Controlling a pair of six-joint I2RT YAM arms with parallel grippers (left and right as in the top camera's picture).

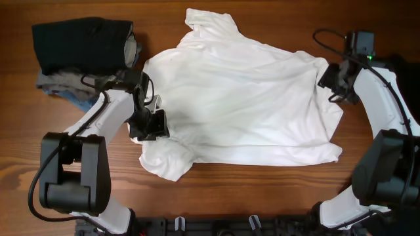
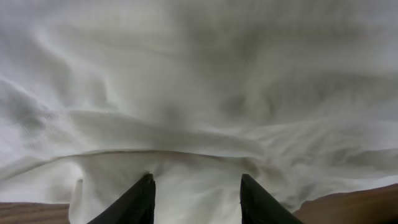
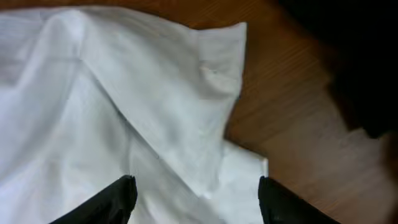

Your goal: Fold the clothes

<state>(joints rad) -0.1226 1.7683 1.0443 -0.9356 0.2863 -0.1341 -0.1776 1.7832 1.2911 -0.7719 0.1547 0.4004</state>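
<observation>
A large white T-shirt point(image 1: 243, 105) lies spread and wrinkled across the middle of the wooden table. My left gripper point(image 1: 156, 124) is open at the shirt's left edge, above the lower left sleeve; in the left wrist view its fingers point(image 2: 196, 186) straddle rumpled white fabric point(image 2: 199, 93). My right gripper point(image 1: 330, 80) is open over the shirt's upper right corner; in the right wrist view its fingers point(image 3: 196, 186) hover above a folded white edge point(image 3: 155, 112). A folded pile of black point(image 1: 82, 42), grey and blue-denim pieces sits at the far left.
A black garment point(image 1: 403, 65) lies at the right edge of the table, and shows as a dark blur in the right wrist view point(image 3: 360, 68). Bare wood point(image 1: 262, 190) runs along the front of the table.
</observation>
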